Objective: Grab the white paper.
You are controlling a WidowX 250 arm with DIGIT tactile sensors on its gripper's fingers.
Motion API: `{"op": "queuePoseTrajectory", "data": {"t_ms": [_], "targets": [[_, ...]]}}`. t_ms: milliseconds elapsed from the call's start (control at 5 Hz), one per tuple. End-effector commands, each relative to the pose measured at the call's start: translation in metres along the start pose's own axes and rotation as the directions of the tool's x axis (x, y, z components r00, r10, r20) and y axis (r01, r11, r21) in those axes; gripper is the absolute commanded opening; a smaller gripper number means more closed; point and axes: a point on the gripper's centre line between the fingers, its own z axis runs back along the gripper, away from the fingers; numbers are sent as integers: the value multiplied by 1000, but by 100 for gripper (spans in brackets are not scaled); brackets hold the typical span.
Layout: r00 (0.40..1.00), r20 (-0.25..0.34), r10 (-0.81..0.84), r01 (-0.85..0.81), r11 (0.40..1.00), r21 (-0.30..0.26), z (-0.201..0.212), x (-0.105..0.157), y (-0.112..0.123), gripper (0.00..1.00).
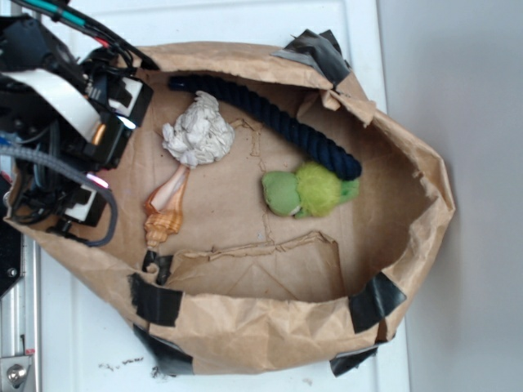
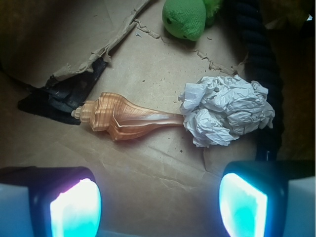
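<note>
Gripper (image 2: 159, 205) open and empty; white paper wad (image 2: 226, 116) lies ahead-right, touching the orange seashell (image 2: 129, 118) tip, so I centre on the wad, clear of the shell.

You have the white paper (image 1: 198, 131) (image 2: 226, 110), a crumpled, wrinkled off-white wad, lying free on the floor of the brown paper bag (image 1: 245, 327) (image 2: 148, 177), near its back edge and touching the seashell's (image 1: 166, 204) (image 2: 126, 117) narrow tip.
</note>
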Motion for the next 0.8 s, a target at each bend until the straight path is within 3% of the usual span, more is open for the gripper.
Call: {"op": "queuePoseTrajectory", "data": {"t_ms": [0,400,600], "targets": [[999,15,36,-36,999,41,14,-1,15,100],[999,15,36,-36,999,41,14,-1,15,100],[995,40,89,-91,995,39,6,44,31,100]]}}
